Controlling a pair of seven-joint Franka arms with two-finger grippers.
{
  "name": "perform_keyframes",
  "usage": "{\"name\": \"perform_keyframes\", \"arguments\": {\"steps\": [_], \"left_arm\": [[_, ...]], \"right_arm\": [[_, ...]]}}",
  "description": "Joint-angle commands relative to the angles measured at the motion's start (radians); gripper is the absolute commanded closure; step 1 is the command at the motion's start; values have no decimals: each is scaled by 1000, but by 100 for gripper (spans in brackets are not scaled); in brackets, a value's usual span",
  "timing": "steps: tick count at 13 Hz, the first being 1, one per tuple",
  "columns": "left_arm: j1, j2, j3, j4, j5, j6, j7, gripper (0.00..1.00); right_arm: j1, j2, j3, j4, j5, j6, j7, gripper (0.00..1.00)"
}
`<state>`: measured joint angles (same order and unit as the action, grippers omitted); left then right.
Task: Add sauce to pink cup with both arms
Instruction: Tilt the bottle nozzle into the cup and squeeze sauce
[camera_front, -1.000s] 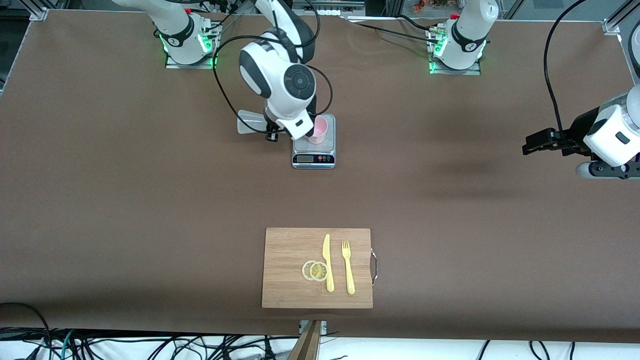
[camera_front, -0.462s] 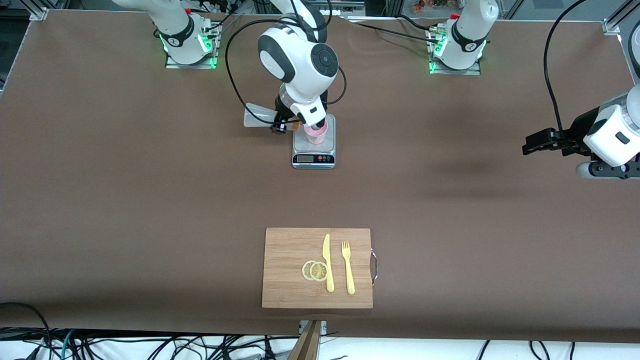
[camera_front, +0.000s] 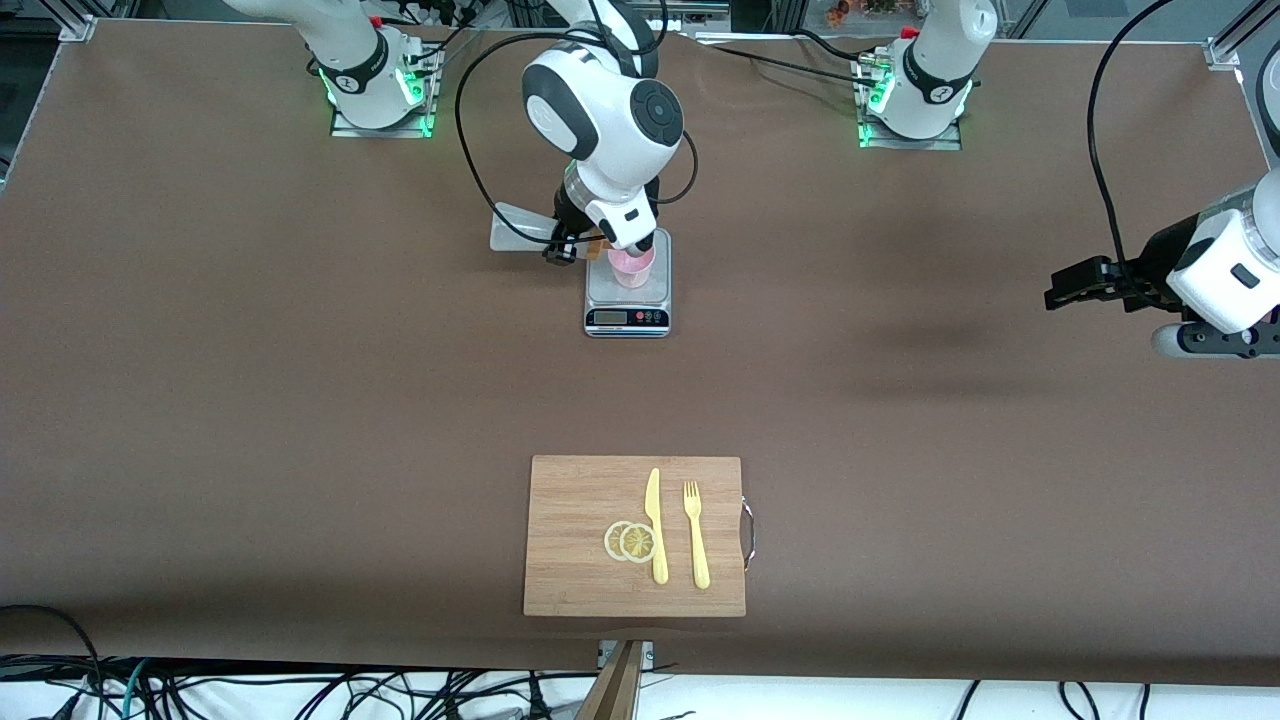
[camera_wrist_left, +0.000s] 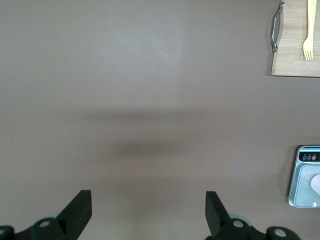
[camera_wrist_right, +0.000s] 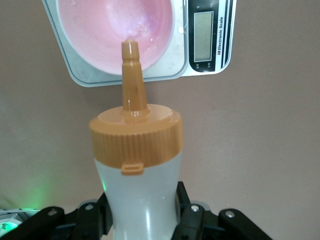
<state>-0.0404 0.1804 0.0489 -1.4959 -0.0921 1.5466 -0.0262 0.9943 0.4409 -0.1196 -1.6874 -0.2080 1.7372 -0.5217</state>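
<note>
The pink cup (camera_front: 633, 266) stands on a small kitchen scale (camera_front: 627, 317), midway between the arms' bases. My right gripper (camera_front: 562, 242) is shut on the translucent whitish squeeze bottle (camera_front: 518, 230) and holds it tipped on its side beside the cup. In the right wrist view the bottle (camera_wrist_right: 141, 200) sits between the fingers, and its orange nozzle cap (camera_wrist_right: 135, 135) points at the cup's mouth (camera_wrist_right: 100, 35). No sauce stream shows. My left gripper (camera_front: 1068, 287) is open and empty, waiting over the table at the left arm's end; its fingertips (camera_wrist_left: 80, 207) show over bare table.
A wooden cutting board (camera_front: 580, 590) lies near the table's front edge, nearer the front camera than the scale. On it lie two lemon slices (camera_front: 631, 541), a yellow knife (camera_front: 655, 525) and a yellow fork (camera_front: 696, 533). The scale also shows in the left wrist view (camera_wrist_left: 298, 192).
My right arm has swung toward the cup with the bottle, bringing the nozzle over the cup's rim. The left arm has not moved.
</note>
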Motion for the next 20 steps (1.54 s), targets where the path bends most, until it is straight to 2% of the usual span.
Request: {"name": "perform_keyframes", "arguments": {"steps": [1,5,10,12,13,14,16,17,18,19,20], "left_arm": [[-4,18,3,36,17,-25,22,0],[-4,18,3,34,17,-25,22,0],[-4,18,2,34,15,-25,22,0],[-4,19,2,36,15,-25,22,0],[-4,19,3,34,14,-25,22,0],[-4,19,3,34,14,-25,22,0],[-4,19,3,34,12,-25,22,0],[-4,19,3,34,12,-25,22,0],[-4,19,3,36,12,-25,22,0],[-4,19,3,34,12,-25,22,0],[-4,19,3,34,12,-25,22,0]], "right_arm": [[6,-8,-6,-8,-14,-10,17,92],[-9,-10,-8,-11,7,-10,17,92],[-17,-34,-14,-18,126,18,-3,95],[-19,-53,-20,-41,128,25,-4,95],[-17,-59,-32,-57,128,24,-4,82],[-17,-65,-34,-60,130,16,-3,61],[-17,-70,-34,-61,130,19,-3,49],[-17,-70,-35,-63,130,24,-4,52],[-17,-70,-35,-63,128,25,-4,71],[-17,-70,-35,-67,130,25,-4,81],[-19,-71,-35,-68,130,25,-4,81]]}}
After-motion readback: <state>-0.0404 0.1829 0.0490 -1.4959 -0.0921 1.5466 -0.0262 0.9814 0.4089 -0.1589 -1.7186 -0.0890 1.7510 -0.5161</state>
